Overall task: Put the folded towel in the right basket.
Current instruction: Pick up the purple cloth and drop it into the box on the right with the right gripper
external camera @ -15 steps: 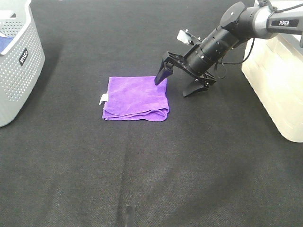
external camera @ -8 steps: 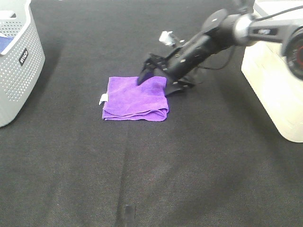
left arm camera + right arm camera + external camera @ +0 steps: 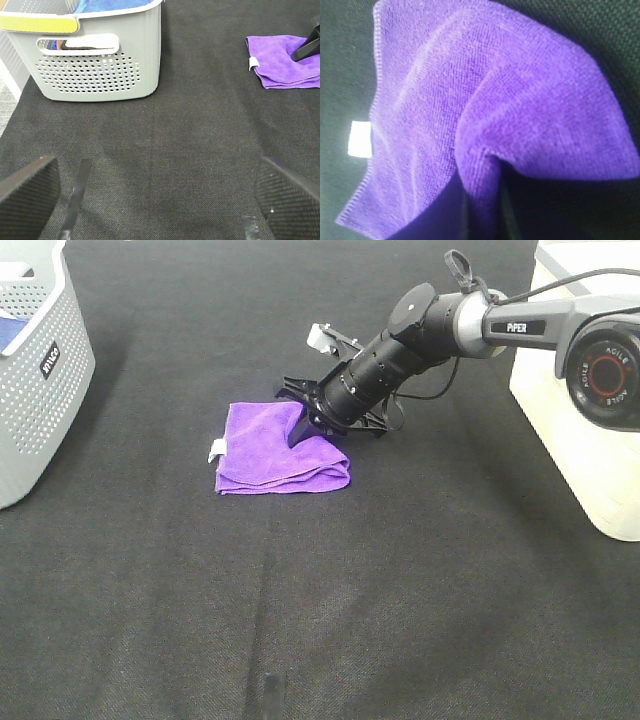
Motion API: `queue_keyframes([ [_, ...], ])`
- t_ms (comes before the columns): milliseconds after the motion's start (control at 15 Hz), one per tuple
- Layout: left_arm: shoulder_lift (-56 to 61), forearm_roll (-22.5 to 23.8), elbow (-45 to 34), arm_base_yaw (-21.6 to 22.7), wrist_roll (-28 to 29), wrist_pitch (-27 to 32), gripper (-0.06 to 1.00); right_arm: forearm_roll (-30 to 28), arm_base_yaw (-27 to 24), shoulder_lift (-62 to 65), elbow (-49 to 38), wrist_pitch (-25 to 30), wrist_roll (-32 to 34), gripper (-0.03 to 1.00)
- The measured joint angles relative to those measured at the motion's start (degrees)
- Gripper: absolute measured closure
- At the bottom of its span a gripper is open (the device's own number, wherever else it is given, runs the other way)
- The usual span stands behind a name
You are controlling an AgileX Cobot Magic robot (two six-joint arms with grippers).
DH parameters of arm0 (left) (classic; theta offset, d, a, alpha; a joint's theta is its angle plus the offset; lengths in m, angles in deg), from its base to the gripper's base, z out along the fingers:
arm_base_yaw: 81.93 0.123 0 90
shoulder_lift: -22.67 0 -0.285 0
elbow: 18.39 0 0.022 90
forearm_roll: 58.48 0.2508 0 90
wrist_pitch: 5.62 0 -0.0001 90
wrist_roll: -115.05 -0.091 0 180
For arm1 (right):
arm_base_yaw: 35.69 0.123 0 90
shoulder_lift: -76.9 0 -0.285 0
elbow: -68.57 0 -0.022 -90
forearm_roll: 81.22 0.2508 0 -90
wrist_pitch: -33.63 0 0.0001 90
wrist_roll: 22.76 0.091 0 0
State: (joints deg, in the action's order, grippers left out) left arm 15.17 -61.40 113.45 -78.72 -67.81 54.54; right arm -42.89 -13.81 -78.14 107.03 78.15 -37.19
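On black woven mat point(image 3: 300, 590), in middle: folded purple cloth towel point(image 3: 262, 448), white tag point(image 3: 217, 449) on one edge. Black right gripper point(image 3: 305, 425) squeezes towel edge, cloth bunched up. Black left gripper point(image 3: 160, 195) spread wide, holds nothing. Cream plastic basket point(image 3: 585, 430) far right, well apart from towel.

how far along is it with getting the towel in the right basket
Early. Done: the right pincer is down on the purple towel, whose edge looks pinched into a ridge between its jaws. In hand: securing that grip; most of the towel lies flat. Left: lift it, carry it to the white basket on the right and release. The left pincer hangs open, idle.
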Motion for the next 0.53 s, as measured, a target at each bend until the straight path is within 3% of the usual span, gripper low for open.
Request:
queue_keyframes([
  [133,0.0,0.0,0.0,0.0,0.0,0.0,-0.05,-2.52,0.06,0.97,-0.11,0.46,0.0,0.91],
  [267,0.0,0.0,0.0,0.0,0.0,0.0,-0.05,-7.68,-0.46,4.18,2.58,6.93,0.34,0.91],
  [533,0.0,-0.06,0.0,0.0,0.0,0.0,-0.05,-10.94,-8.48,13.41,22.0,19.14,3.95,0.91],
])
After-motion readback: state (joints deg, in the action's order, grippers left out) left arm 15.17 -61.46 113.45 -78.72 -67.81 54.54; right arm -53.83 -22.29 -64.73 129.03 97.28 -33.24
